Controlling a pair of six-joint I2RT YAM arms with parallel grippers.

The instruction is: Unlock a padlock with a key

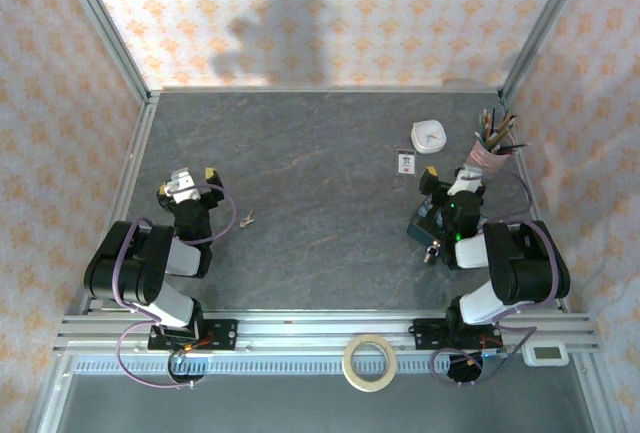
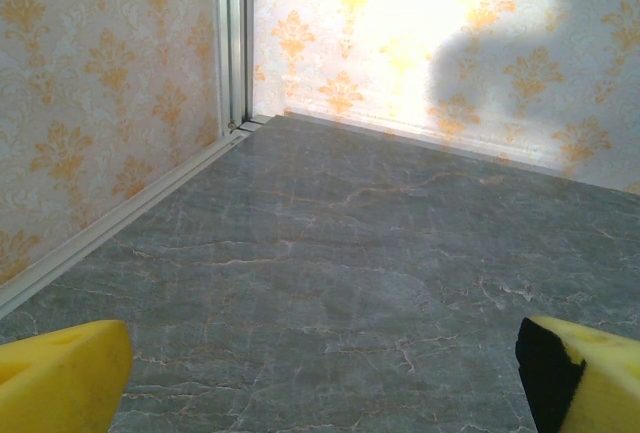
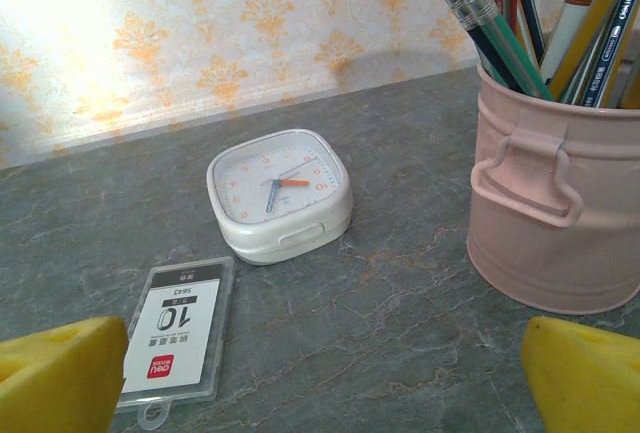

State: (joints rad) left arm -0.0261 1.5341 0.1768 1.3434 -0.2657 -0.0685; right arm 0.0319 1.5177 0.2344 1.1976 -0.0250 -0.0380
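Broadly, the grey marbled bench (image 1: 320, 153) carries everything, with both arms folded at its near edge. The left pincer (image 2: 320, 378) gapes wide over bare stone. The right pincer (image 3: 320, 378) gapes just as wide, gripping nothing, and faces a pink pail of pencils (image 3: 545, 213), a white clock (image 3: 280, 193) and a card tag (image 3: 178, 338). The key (image 1: 246, 219) lies just right of the left arm. The padlock (image 1: 432, 253) seems to be the silvery speck beside the blue box (image 1: 422, 225) under the right arm.

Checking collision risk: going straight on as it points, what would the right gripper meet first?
Probably the pink pail of pencils, ahead of the right gripper's right finger, though depth is unclear.
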